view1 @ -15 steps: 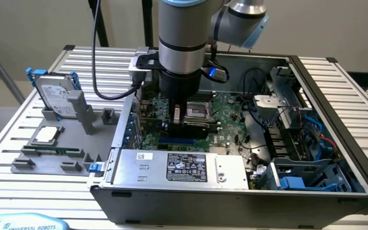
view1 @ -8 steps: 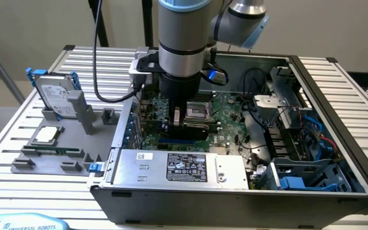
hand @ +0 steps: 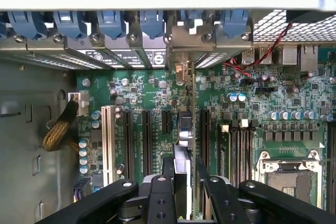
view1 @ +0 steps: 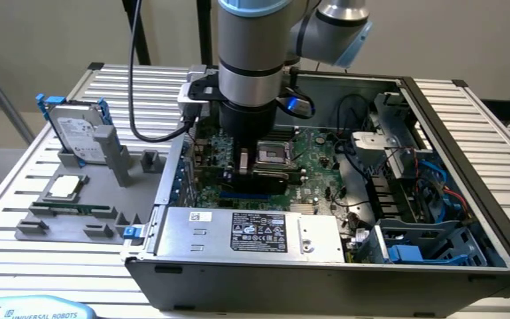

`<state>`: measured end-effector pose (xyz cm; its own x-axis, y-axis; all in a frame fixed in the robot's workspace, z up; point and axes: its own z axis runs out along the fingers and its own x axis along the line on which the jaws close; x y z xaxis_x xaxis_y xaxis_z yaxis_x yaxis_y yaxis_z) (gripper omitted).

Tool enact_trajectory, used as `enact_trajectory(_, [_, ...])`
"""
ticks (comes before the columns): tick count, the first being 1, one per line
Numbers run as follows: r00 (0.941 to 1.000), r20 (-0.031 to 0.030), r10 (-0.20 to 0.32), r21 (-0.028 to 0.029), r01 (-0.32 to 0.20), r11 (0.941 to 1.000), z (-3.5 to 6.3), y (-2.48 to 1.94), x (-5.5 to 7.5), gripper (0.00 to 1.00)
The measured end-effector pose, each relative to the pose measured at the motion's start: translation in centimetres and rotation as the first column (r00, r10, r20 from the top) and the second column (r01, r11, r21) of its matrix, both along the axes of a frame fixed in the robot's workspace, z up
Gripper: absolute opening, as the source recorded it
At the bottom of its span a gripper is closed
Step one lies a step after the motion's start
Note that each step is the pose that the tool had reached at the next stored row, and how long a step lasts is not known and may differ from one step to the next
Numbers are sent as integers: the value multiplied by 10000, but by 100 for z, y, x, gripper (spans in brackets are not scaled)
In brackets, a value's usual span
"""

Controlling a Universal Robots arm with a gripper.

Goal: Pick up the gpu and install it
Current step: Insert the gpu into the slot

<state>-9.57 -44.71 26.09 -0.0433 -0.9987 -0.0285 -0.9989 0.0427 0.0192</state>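
Wrist view, thin green-and-black gpu card (hand: 182, 145) edge-on between black gripper (hand: 184, 182) jaws, pinched, standing over green motherboard (hand: 157, 93) slots; silver bracket by case wall

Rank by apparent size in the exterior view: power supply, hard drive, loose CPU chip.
1. Power supply, the largest, though it is nearest the camera.
2. Hard drive in its blue frame.
3. CPU chip, clearly the smallest.

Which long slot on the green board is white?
The white slot next to the yellow braided cable, farthest from the held gpu. All the other long slots are black.
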Motion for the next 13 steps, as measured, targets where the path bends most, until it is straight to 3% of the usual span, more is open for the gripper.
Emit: enact_trajectory(13, [10000,-2,43,-1,-43,10000,-56,5,-14,27])
